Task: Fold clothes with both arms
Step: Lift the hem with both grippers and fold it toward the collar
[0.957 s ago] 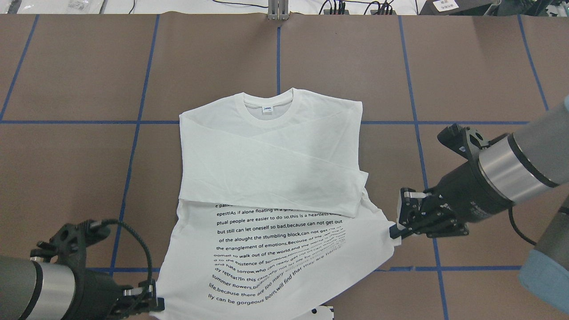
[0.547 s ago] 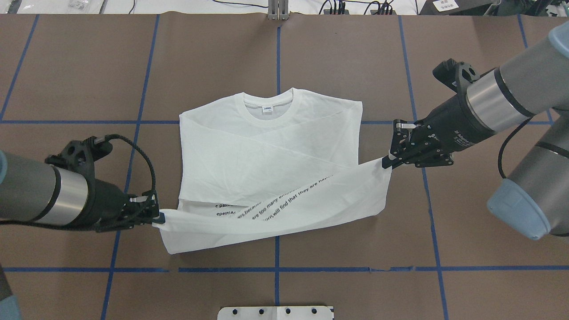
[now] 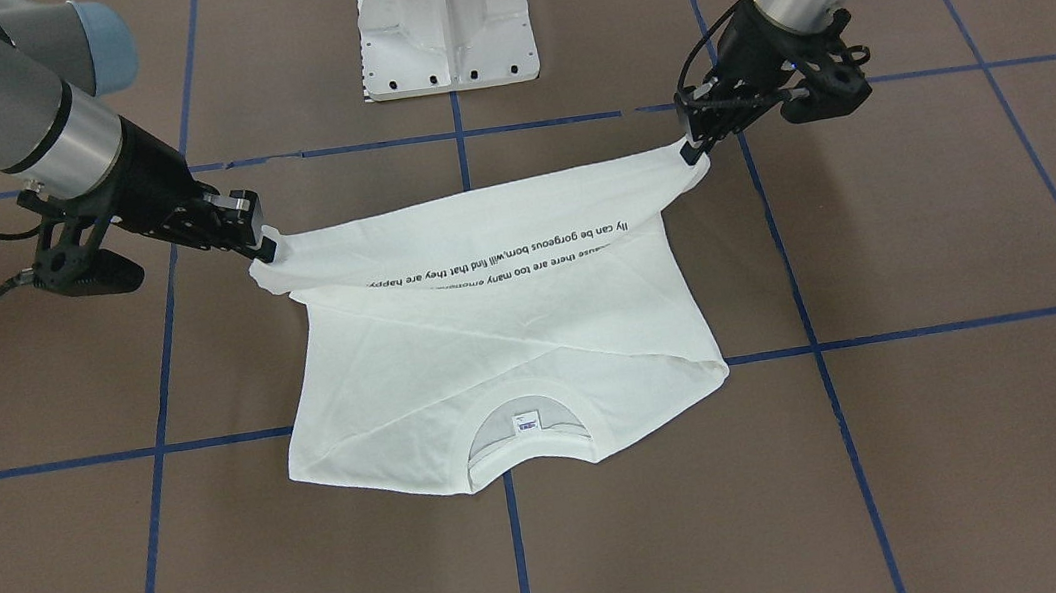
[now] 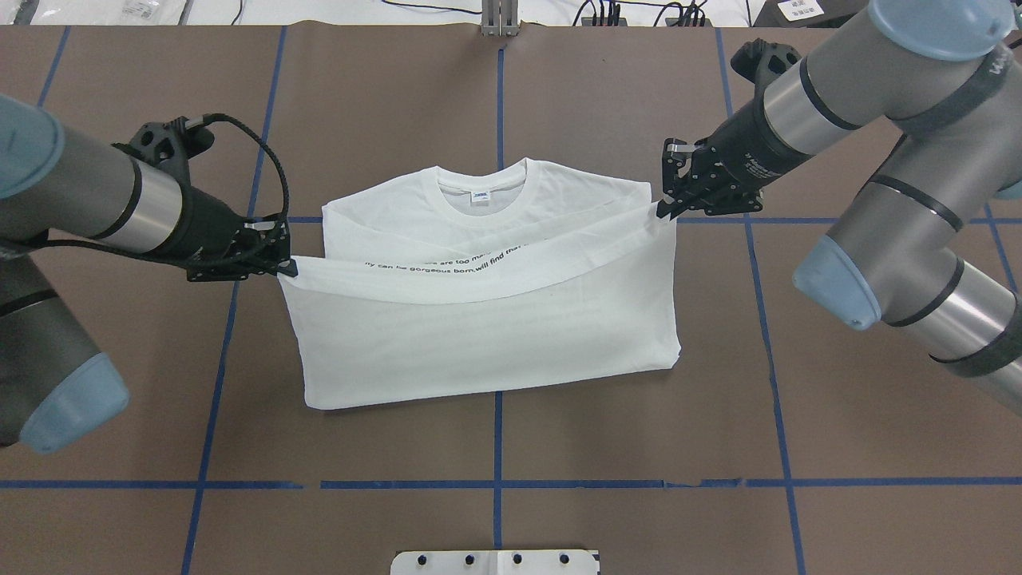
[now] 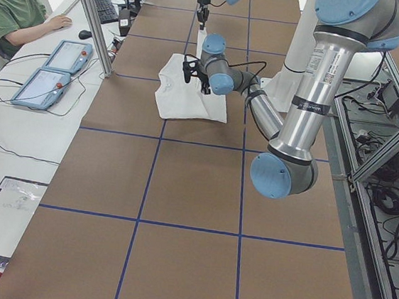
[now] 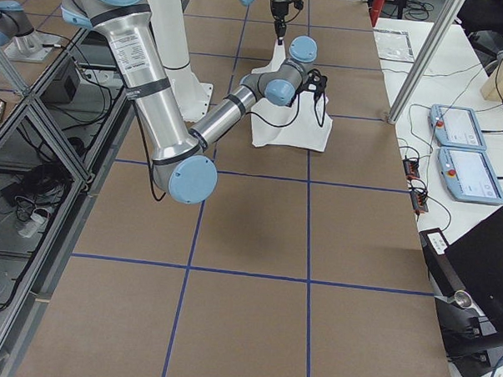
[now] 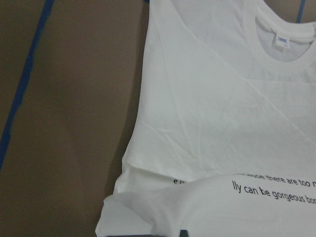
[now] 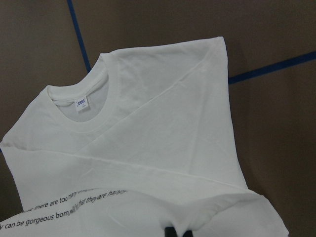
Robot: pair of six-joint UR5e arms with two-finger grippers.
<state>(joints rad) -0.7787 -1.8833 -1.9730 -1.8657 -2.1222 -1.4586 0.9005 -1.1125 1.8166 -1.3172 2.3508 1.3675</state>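
The white long-sleeved T-shirt (image 4: 487, 335) lies on the brown table with its sleeves folded across the chest. Its ribbed collar (image 4: 481, 185) points away from the robot. My left gripper (image 4: 283, 267) is shut on the left hem corner, and my right gripper (image 4: 663, 209) is shut on the right hem corner. The hem hangs stretched between them above the chest, two lines of black text (image 4: 447, 263) showing on its underside. From the front, the left gripper (image 3: 692, 152) and the right gripper (image 3: 263, 248) hold the same raised edge. Both wrist views look down on the shirt (image 7: 212, 123) (image 8: 163, 148) and collar.
The white pedestal base (image 3: 444, 20) stands at the table's near edge, behind the shirt. Blue tape lines (image 4: 499, 96) grid the table. Beside the table a person (image 5: 14, 9) sits at a desk with teach pendants (image 5: 51, 69).
Both grippers have carried the hem away from the robot toward the collar. The lower half now lies doubled over, and most of the text block is covered.
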